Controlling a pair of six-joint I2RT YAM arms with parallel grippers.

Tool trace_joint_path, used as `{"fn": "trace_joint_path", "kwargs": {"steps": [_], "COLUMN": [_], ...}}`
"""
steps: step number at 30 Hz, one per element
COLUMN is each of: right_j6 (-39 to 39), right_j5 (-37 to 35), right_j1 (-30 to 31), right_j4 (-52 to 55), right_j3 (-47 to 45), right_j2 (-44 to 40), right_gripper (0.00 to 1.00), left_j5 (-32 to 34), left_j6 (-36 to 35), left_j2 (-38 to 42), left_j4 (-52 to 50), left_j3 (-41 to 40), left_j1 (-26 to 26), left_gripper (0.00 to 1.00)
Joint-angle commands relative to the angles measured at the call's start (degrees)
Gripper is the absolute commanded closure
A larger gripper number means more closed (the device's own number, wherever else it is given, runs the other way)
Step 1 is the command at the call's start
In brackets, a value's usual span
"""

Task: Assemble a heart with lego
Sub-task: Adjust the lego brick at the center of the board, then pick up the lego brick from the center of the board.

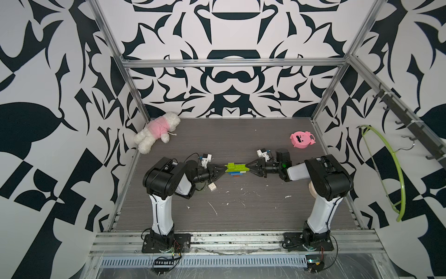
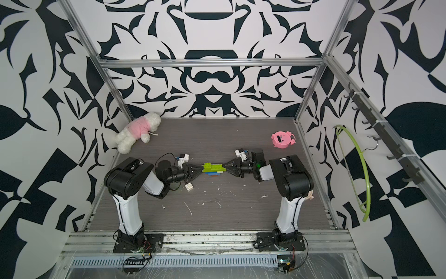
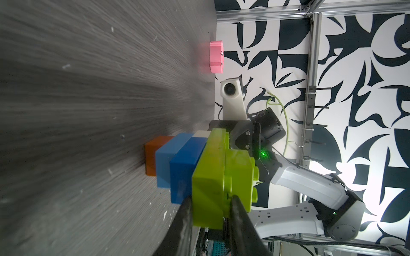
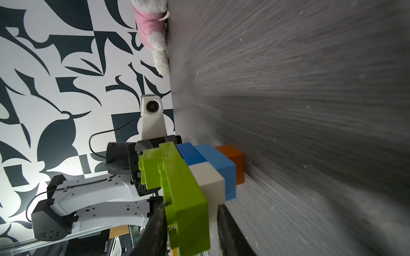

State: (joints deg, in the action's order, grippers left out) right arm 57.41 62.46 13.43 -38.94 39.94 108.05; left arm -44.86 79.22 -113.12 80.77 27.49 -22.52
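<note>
A loose white studded plastic brick (image 1: pixel 212 186) lies just nearer than the stepped heart (image 1: pixel 237 170) of glossy lime-green, blue, white and orange bricks. The left gripper (image 1: pixel 224 171) pinches the heart's green end tight. The right gripper (image 1: pixel 249 168) straddles its opposite end; whether it grips, I cannot tell.

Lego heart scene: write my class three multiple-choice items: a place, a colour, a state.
1. The loose white brick lies: A on the heart; B on the table by the left arm; C under it.
2. The heart's layer touching the table is: A lime-green; B white; C orange.
3. The left tool is: A shut on the heart; B open above it; C shut, empty.
Key: 1B, it sits alone by the arm; 2C, orange brick meets the table; 3A, fingers clamp the green layer.
</note>
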Motion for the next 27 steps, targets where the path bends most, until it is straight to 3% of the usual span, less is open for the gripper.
{"fn": "trace_joint_path", "kwargs": {"steps": [1, 8, 14, 17, 20, 22, 27], "right_j6": [-2.15, -7.26, -23.28, -32.62, -38.93, -40.24, -38.95], "right_j5": [-3.7, -6.17, -17.15, -26.26, -35.8, -41.51, -48.63], "right_j1": [0.65, -0.24, 1.72, 7.86, 19.06, 26.68, 36.61], "right_j4": [5.79, 14.03, 37.64, 48.84, 52.59, 50.38, 37.0], "right_j3": [-0.96, -1.04, 1.26, 3.25, 5.32, 6.0, 7.33], "right_j2": [-1.01, -6.97, -22.64, -30.33, -31.87, -29.78, -20.63], "right_gripper": [0.58, 0.52, 0.51, 0.53, 0.52, 0.51, 0.47], "left_j5": [-0.53, -1.0, -1.19, -1.19, -1.1, -1.08, -1.19], "left_j6": [-1.24, -2.33, -2.49, -2.49, -2.49, -2.76, -3.01], "left_j2": [-1.05, -1.14, -2.18, -2.06, -1.67, -1.49, -1.75], "left_j4": [1.75, 1.4, 1.75, 1.58, 1.41, 1.02, 0.88], "left_j3": [0.6, 0.11, 0.5, 0.84, 0.91, 0.91, 0.97], "left_j1": [0.16, 1.71, 2.36, 2.39, 2.33, 2.33, 2.32], "left_gripper": [0.75, 0.75, 0.75, 0.75, 0.75, 0.75, 0.75]}}
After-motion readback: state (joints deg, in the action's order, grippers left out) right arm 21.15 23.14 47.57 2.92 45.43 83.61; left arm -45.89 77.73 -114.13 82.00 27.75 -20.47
